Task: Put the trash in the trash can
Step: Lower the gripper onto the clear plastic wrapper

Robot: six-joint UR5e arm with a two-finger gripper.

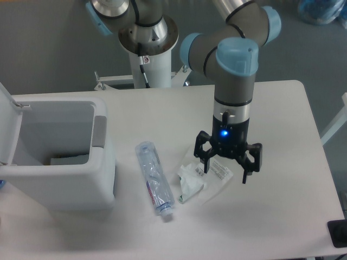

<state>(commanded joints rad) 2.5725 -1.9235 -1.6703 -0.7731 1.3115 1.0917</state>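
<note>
Gripper [226, 171] spread wide and holding nothing, poised over the crumpled wrapper [201, 177], crushed bottle [154, 178] just beside it, open-lidded trash can [59, 162] at left

The bin [81, 179] stands with its lid [8, 127] up and its mouth unblocked; between it and the wrapper [203, 176] lies only the bottle [154, 179].

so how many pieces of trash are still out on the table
2. The crushed bottle lies just right of the trash can; the crumpled wrapper lies right of the bottle, under the open claw. Something sits inside the can, unclear what.
</note>
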